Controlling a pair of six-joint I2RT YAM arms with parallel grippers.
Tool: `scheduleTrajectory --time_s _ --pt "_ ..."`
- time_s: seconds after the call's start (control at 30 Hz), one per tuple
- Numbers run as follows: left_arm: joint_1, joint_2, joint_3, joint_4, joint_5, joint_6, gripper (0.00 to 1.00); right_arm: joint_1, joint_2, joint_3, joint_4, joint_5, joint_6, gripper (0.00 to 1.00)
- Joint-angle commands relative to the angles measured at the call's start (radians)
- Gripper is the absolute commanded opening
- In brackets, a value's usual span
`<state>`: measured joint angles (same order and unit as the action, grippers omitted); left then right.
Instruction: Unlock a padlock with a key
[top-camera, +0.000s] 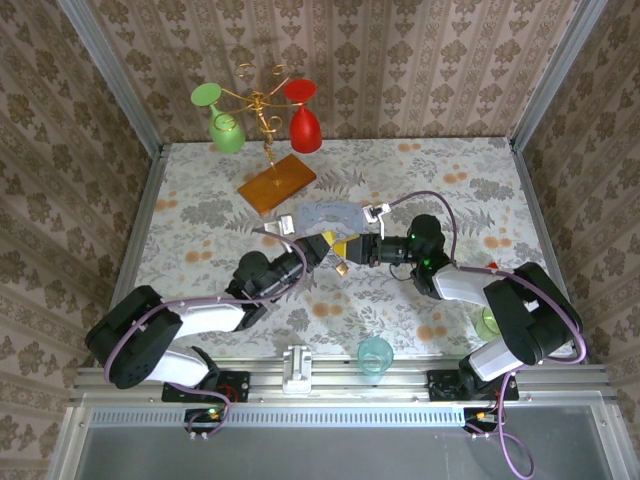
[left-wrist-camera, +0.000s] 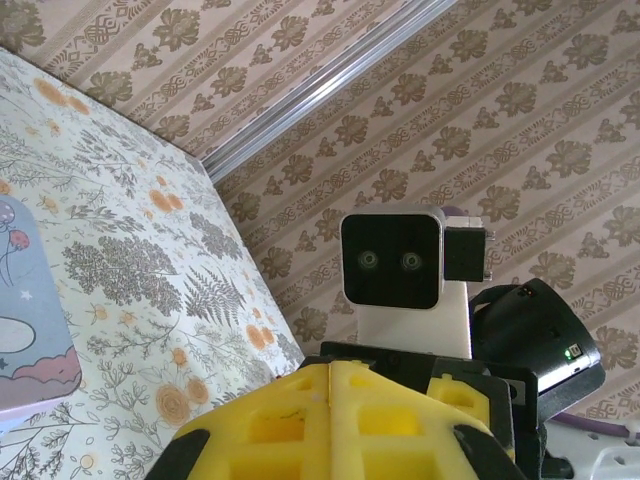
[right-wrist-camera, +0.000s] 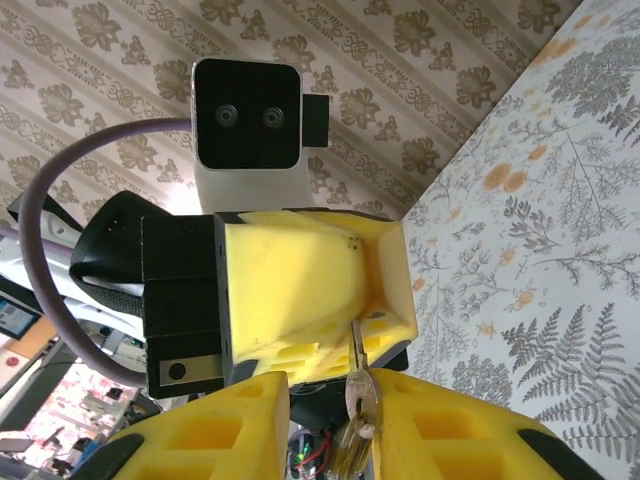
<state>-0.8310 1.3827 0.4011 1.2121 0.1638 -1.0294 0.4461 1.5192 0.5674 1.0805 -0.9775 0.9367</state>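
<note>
left claw (top-camera: 328, 233) clenched | right claw (right-wrist-camera: 335, 388) grip unclear, key (right-wrist-camera: 360, 396) in its gap | tin box (top-camera: 325, 215) lid on, contents hidden

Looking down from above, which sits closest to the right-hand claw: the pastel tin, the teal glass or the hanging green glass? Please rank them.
From the right gripper:
1. tin, just behind it.
2. teal glass, at the near edge.
3. hanging green glass, far back on the left.

Your table (top-camera: 200, 230) wears a floral cloth. Standing on it: a wooden stand base (top-camera: 277, 183) far centre, a pastel tin box (top-camera: 330, 215) just nearer, a teal glass (top-camera: 375, 355) at the near edge, and a green glass (top-camera: 488, 322) near right.
</note>
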Motion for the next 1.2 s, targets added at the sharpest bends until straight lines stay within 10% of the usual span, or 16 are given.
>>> scheduleTrajectory --time_s 0.0,0.7,0.8,0.93,1.17 --pt "-0.012 -0.023 -0.016 0.042 -0.044 0.009 0.0 0.005 0.014 -0.025 0.123 -0.012 0.047 0.25" --pt "-0.023 -0.012 -0.045 0.067 -0.065 0.02 0.0 -0.016 0.047 -0.049 0.205 0.025 0.089 0.0" --pt "-0.019 -0.005 -0.044 0.061 -0.059 0.019 0.24 -0.024 0.037 -0.052 0.112 0.026 0.037 0.0" --pt "0.007 -0.008 -0.067 0.058 -0.083 -0.001 0.99 -0.016 -0.044 -0.033 -0.273 0.077 -0.204 0.0" --pt "-0.007 -0.141 -0.002 -0.423 -0.138 0.106 1.0 -0.031 -0.158 0.013 -0.783 0.187 -0.436 0.0"
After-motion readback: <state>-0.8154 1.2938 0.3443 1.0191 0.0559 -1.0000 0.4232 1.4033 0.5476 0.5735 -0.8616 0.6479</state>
